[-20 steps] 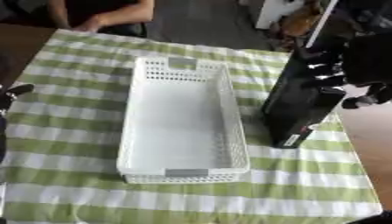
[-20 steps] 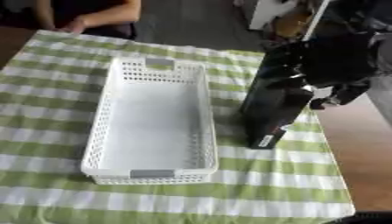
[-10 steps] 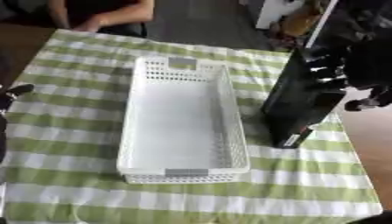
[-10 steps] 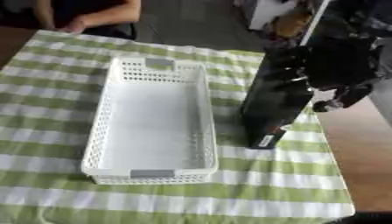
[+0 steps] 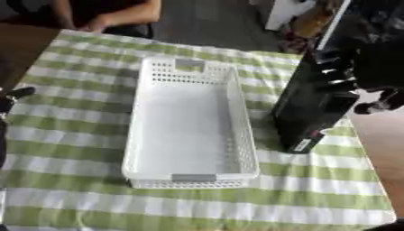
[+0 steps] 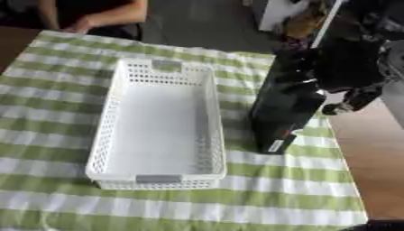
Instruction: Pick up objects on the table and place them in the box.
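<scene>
— What's my right hand (image 5: 359, 74) doing?

— I see it at about 3 o'clock, fingers (image 5: 335, 82) spread against the upper part of the black box (image 6: 284, 108). The box is tall and tilted, top leaning toward 1 o'clock, and its lower end with the small label is at the cloth (image 5: 71, 131), though I can't tell if it touches.

— And the basket (image 5: 241, 117)?

— White, perforated, nothing in it, lying long-ways at the centre of the green-and-white checked cloth. The black box is just beside its right wall, at 3 o'clock from it, outside it.

— My left hand (image 5: 11, 97)?

— Only a dark bit shows at the 9 o'clock edge of the left eye view. I can't tell whether its fingers are open or curled.
</scene>
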Tool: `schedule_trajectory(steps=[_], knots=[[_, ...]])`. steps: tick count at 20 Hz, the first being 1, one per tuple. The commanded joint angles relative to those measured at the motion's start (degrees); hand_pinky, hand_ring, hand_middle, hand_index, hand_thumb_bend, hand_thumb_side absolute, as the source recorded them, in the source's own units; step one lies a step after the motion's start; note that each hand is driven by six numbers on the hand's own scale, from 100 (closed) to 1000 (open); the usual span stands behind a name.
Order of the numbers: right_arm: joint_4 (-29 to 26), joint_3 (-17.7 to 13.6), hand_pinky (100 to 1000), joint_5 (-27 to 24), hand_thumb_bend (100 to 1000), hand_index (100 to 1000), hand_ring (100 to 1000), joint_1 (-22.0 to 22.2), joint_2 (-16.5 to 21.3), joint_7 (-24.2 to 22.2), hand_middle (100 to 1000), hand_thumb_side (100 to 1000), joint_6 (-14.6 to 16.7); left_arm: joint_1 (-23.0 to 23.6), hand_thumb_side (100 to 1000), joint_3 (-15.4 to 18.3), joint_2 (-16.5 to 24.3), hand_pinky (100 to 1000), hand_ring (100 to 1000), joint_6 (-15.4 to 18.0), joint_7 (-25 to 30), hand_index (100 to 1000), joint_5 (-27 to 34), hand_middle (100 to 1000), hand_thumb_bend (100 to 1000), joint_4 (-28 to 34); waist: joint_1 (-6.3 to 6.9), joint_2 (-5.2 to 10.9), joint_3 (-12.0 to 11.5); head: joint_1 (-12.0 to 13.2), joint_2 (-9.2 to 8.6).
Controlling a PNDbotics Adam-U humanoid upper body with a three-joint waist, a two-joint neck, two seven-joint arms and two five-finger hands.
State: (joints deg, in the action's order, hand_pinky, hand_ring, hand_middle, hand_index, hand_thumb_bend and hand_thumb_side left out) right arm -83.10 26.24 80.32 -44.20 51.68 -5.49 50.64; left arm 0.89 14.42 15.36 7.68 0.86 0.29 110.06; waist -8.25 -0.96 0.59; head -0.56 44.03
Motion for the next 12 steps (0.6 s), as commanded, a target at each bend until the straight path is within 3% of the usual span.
schedule_trajectory(steps=[1,12], knots=[[0.55,-0.68,1000,0.55,411,1000,1000,-1.55,0.74,0.51,1000,336,-0.04,-0.45,1000,-0.22,1.02,779,1000,0.11,0.26,896,0.23,1000,177,0.59,0.38,0.36,-0.04,-0.49,-0.63],[3.25,-0.35,1000,2.18,372,1000,1000,-2.43,-0.58,1.30,1000,332,0.16,-0.46,1000,-0.22,0.98,779,1000,0.13,0.31,895,0.24,1000,178,0.60,0.41,0.32,-0.22,-0.57,-0.67]])
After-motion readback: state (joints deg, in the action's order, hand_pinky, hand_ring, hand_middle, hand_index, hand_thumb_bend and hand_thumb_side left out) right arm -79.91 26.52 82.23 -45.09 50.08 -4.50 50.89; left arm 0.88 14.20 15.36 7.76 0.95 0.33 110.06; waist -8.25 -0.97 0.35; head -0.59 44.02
